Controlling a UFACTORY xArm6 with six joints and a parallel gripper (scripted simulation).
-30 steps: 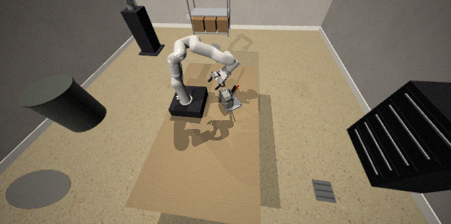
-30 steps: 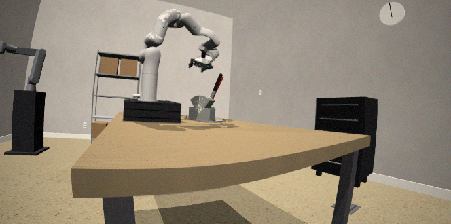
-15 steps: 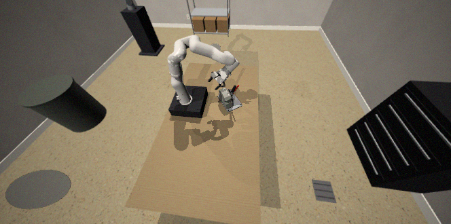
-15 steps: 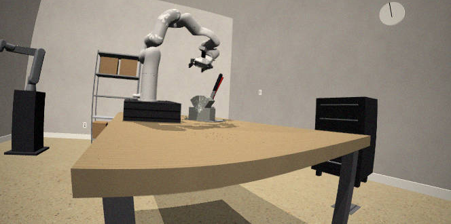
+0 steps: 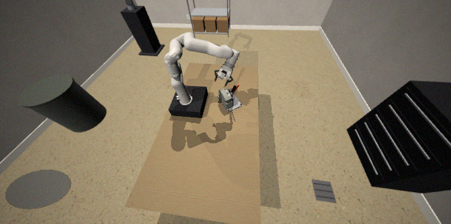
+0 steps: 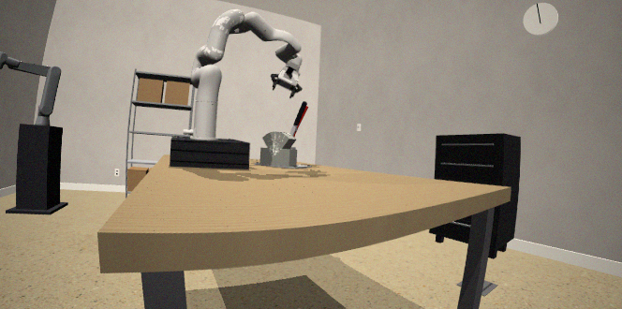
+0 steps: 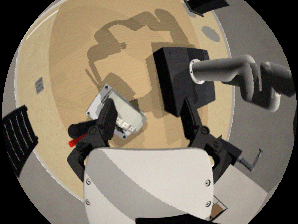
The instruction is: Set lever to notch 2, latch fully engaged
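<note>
A grey lever unit (image 5: 229, 100) stands on the wooden table beside the arm's black base. It also shows in the exterior view (image 6: 278, 148) and the wrist view (image 7: 120, 115). Its black handle with the red bar (image 6: 299, 119) leans up and to the right; the red bar also shows in the top view (image 5: 235, 89) and as a red tip in the wrist view (image 7: 75, 141). The number plates are too small to read. My gripper (image 6: 286, 83) is open and empty, hanging in the air above and a little left of the handle's top; it also shows in the top view (image 5: 222, 77) and the wrist view (image 7: 148, 132).
The arm's black base (image 5: 189, 101) sits on the table close to the left of the lever unit. A metal shelf with brown boxes (image 5: 209, 21) stands behind the table. A black cabinet (image 6: 475, 179) stands to the right.
</note>
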